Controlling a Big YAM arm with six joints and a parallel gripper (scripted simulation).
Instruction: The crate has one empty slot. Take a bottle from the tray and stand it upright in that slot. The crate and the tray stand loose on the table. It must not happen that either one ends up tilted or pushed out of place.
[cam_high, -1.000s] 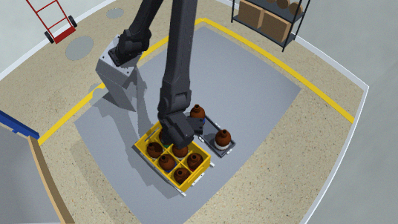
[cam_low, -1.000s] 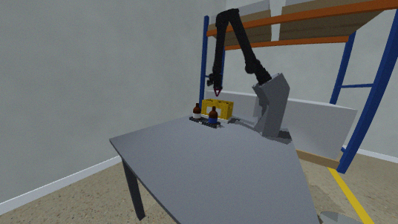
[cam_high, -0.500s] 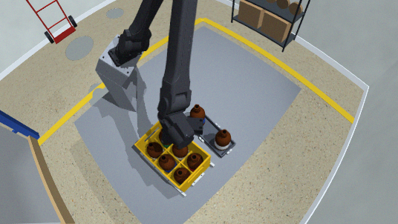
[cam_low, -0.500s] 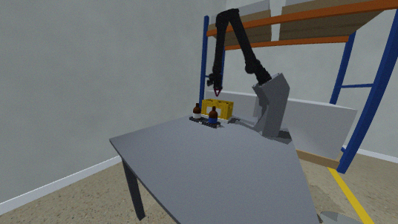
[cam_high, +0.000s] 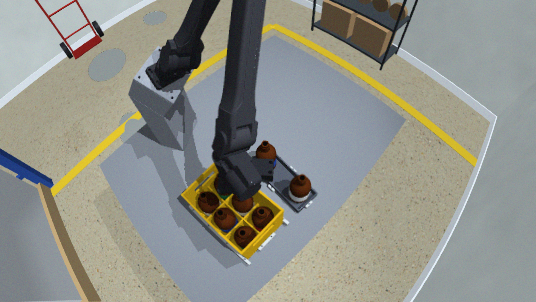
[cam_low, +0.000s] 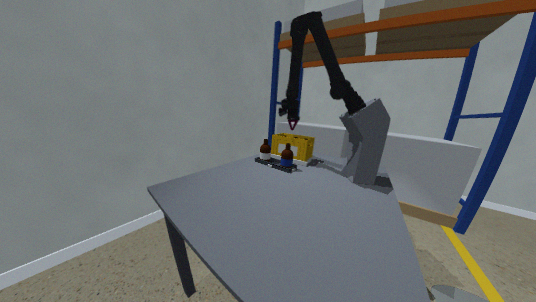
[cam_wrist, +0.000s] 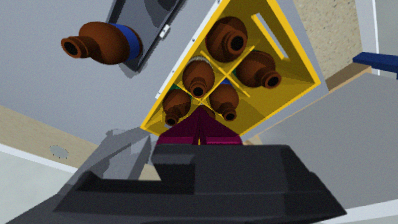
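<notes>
The yellow crate (cam_high: 236, 214) stands on the grey table and holds several brown bottles upright; it also shows in the wrist view (cam_wrist: 235, 65). The arm's wrist hides one back slot of it in the top view. Beside it the dark tray (cam_high: 288, 183) carries two brown bottles, one with a blue label (cam_high: 266, 150) and one with a white label (cam_high: 300, 186). My gripper (cam_low: 293, 125) hangs well above the crate with its magenta fingers (cam_wrist: 200, 112) shut together and nothing between them. The blue-label bottle (cam_wrist: 102, 42) stands off to the side in the wrist view.
The grey arm pedestal (cam_high: 158, 104) stands on the table to the right of the crate. A blue and orange shelf rack (cam_low: 450, 60) rises behind the table. The crate and tray sit near the table's far corner (cam_low: 280, 162).
</notes>
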